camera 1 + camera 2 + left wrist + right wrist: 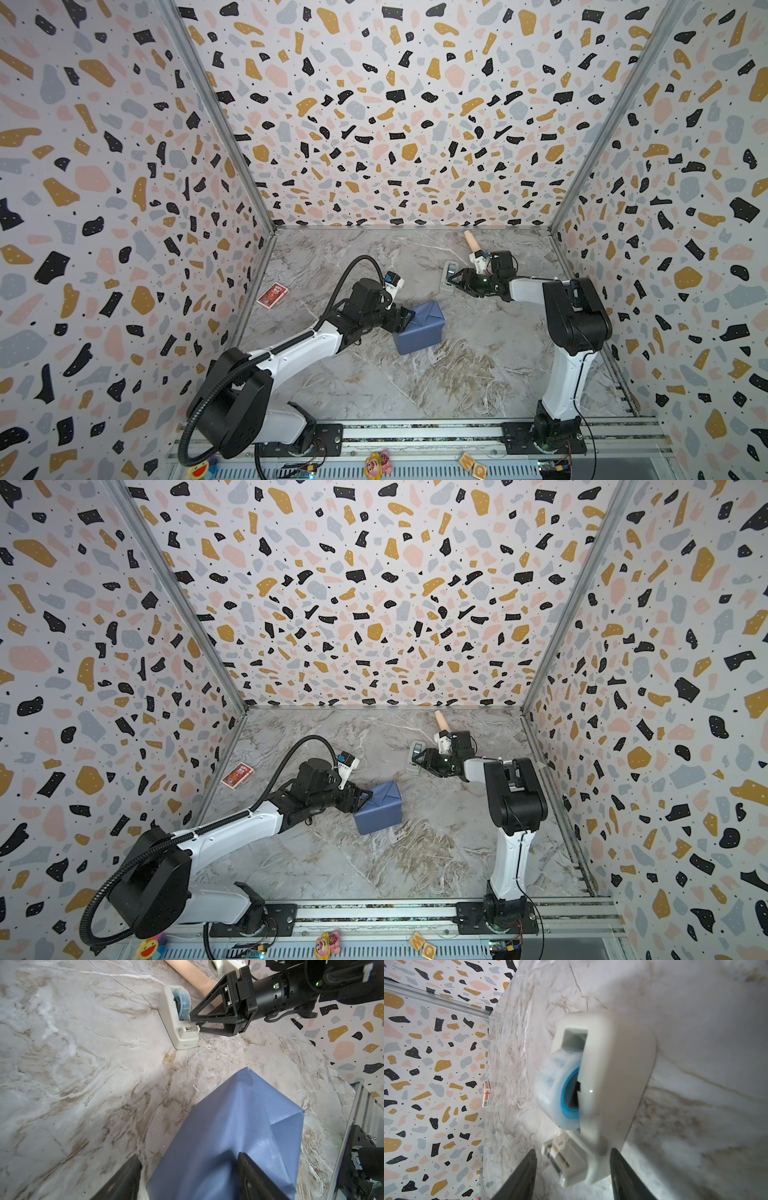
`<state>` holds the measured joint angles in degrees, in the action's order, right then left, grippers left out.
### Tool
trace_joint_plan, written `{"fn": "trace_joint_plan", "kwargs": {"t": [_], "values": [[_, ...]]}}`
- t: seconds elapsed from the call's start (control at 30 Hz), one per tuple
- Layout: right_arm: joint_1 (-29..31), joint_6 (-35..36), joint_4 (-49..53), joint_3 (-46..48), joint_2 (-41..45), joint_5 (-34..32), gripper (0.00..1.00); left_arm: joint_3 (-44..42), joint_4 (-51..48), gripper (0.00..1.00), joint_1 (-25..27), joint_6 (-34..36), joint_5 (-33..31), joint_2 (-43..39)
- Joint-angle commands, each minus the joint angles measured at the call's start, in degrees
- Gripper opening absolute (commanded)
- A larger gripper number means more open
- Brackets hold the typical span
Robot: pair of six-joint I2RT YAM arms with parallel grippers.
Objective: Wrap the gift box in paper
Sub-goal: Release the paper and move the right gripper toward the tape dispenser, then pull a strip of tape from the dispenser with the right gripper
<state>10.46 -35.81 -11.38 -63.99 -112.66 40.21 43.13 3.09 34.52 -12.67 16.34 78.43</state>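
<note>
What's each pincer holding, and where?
Left pincer sits on the folded end of the blue paper-wrapped box, one finger on paper; clamped or only pressing, cannot tell. Right pincer straddles the cutter end of the grey tape dispenser, open.

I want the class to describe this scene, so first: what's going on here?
Two robot arms are wrapping a gift. The paper is folded over a box shape on the table; no bare box shows. The left gripper, jaws apart, rests against one end of it. The right gripper has its open jaws around the cutter end of the tape dispenser farther back.
</note>
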Motion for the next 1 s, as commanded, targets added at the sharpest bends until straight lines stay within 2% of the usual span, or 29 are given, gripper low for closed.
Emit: {"fn": "trace_joint_plan", "kwargs": {"t": [0.0,0.53,0.97], "values": [[-0.09,0.83,1.47,-1.52,4.44,-0.66,0.58,-1.25,-8.04,0.73,0.11,1.88,0.09,0.41],[-0.09,-0.98,0.61,-4.36,-1.36,3.14,0.49,-0.86,-8.27,0.72,0.11,2.02,0.26,0.43],[-0.16,-7.47,-0.64,-3.17,-4.75,7.14,0.44,-1.04,-8.01,0.72,0.11,1.99,0.56,0.26]]}}
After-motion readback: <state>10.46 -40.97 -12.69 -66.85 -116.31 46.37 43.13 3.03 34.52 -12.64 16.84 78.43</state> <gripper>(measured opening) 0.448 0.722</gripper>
